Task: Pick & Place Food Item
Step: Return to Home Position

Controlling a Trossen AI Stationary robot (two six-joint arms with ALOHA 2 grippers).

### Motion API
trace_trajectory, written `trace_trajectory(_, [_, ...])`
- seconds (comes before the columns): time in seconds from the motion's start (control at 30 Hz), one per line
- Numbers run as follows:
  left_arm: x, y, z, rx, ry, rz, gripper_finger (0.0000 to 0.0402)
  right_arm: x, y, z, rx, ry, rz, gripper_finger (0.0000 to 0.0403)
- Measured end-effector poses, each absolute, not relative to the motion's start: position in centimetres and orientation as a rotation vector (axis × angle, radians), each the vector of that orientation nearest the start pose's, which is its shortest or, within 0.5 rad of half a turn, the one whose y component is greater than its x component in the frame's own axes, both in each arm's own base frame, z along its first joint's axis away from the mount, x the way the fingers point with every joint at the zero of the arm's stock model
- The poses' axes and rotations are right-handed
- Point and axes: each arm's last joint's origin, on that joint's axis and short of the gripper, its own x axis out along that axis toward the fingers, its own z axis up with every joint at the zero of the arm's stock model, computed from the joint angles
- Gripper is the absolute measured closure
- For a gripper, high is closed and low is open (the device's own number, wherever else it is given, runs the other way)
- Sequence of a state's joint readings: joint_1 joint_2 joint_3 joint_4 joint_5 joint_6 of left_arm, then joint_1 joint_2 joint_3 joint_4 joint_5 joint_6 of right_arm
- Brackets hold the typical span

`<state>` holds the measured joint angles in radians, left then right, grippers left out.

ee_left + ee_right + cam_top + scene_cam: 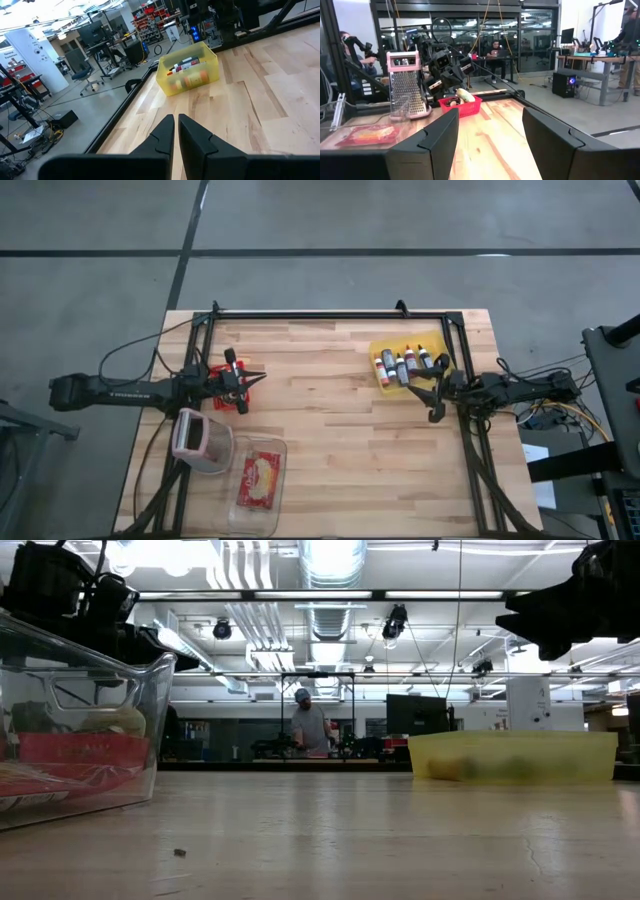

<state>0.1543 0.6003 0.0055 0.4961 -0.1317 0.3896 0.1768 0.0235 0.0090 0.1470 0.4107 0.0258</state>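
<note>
A red basket (pixel 222 386) stands at the table's left side and holds a pale long food item (pixel 464 94) and something dark. My left gripper (pixel 258 377) hangs shut above the basket's right edge, pointing toward the table's right, with nothing between its fingers (pixel 176 131). A yellow bin (pixel 410 362) with several bottles stands on the right. My right gripper (pixel 430 400) hovers open just near of the bin, pointing toward the table's left, its fingers (pixel 432 142) wide apart and empty.
A pink-topped grater (pixel 192 436) stands at the near left. Beside it a clear container (pixel 258 480) holds a red packet. A black frame (pixel 330 313) runs round the table. People work in the room beyond (pixel 310 723). Bare wood lies mid-table.
</note>
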Motion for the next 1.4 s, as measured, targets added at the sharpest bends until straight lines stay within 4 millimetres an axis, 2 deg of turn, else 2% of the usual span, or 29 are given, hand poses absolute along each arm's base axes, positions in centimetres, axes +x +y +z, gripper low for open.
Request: trace_trajectory(1.4, [13.25,2.45,15.56,0.386,0.153,0.263,0.0374,9.60,0.54,17.77,0.043,-0.118,-0.234,0.0186])
